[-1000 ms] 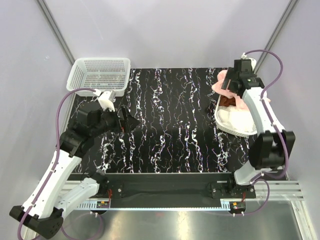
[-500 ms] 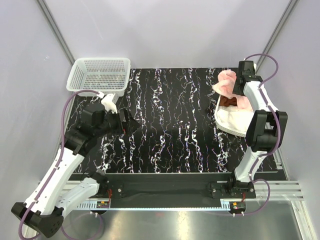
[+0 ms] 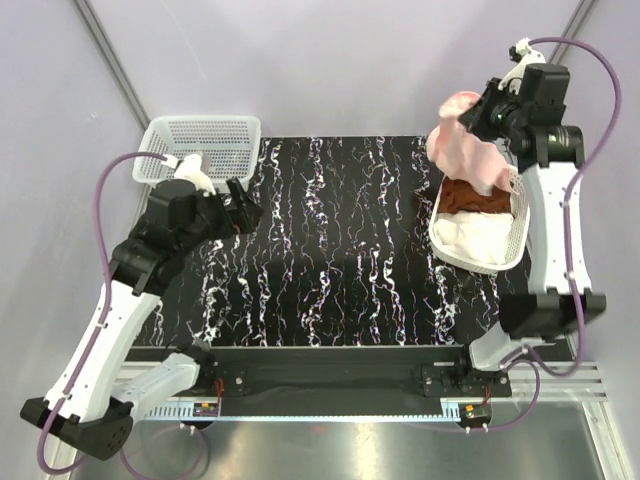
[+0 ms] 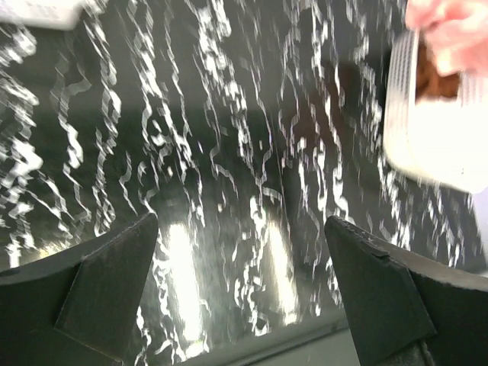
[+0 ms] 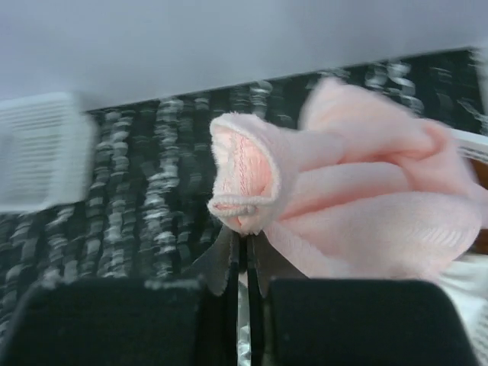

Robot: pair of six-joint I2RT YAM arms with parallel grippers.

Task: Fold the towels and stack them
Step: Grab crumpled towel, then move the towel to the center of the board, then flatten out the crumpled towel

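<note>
Between pale walls (image 3: 330,60), a pink towel (image 3: 462,150) hangs over the marbled table (image 3: 340,250).

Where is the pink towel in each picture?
Top view: upper right; the pink towel hangs from the right gripper over the far end of the white basket.
Left wrist view: a blurry patch in the top right corner, above the basket.
Right wrist view: middle and right, pinched in the shut gripper.
Shared landmark: the black marbled table shows in all three.
</note>
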